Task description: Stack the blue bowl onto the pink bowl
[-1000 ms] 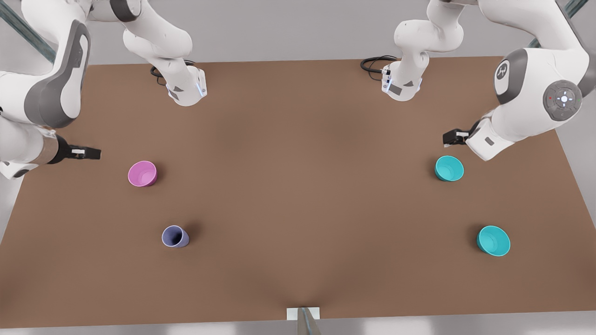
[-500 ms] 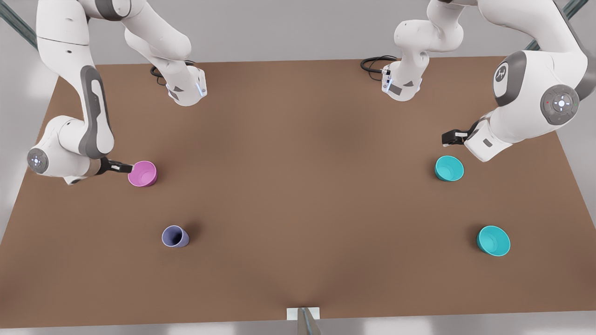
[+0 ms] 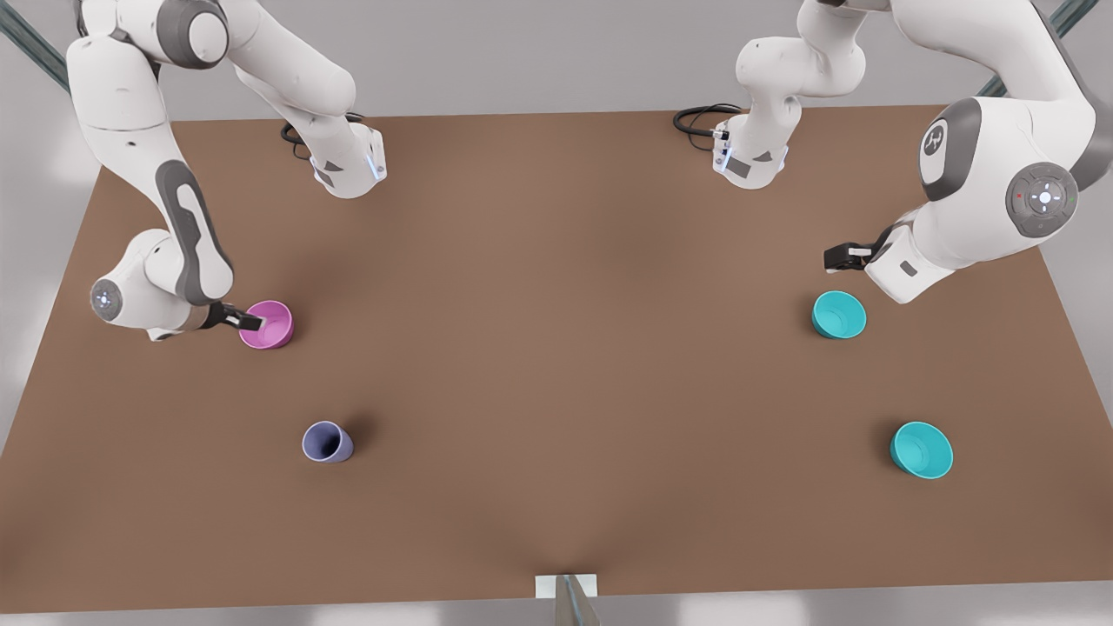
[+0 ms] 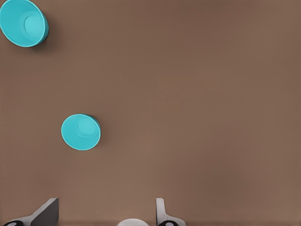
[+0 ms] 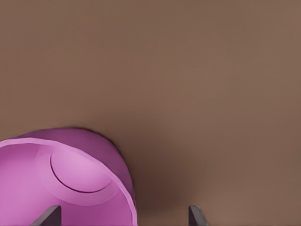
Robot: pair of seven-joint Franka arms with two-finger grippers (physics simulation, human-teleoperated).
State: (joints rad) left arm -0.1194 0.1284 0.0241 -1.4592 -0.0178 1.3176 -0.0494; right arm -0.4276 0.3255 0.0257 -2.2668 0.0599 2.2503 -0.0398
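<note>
The jaws of the right gripper (image 3: 252, 322) stand wide apart, one fingertip over the hollow of the pink bowl (image 3: 268, 324) and the other outside its wall, so that they straddle the rim on the side toward the front view's left; nothing is clamped. The jaws of the left gripper (image 3: 836, 258) are likewise spread wide and empty, hanging over the tabletop (image 3: 556, 348) just beyond the far blue bowl (image 3: 839, 314), at the front view's right. No brand, label or legible writing appears on any item. The pink bowl is a plain, smooth, round magenta shell with a flat circular floor, upright on the tabletop. The far blue bowl is plain turquoise, round, upright. A second turquoise bowl (image 3: 922, 449) of similar look stands nearer the camera on the same side, well apart from the first. A lavender cup (image 3: 327, 442) stands near the pink bowl, on its camera side.
</note>
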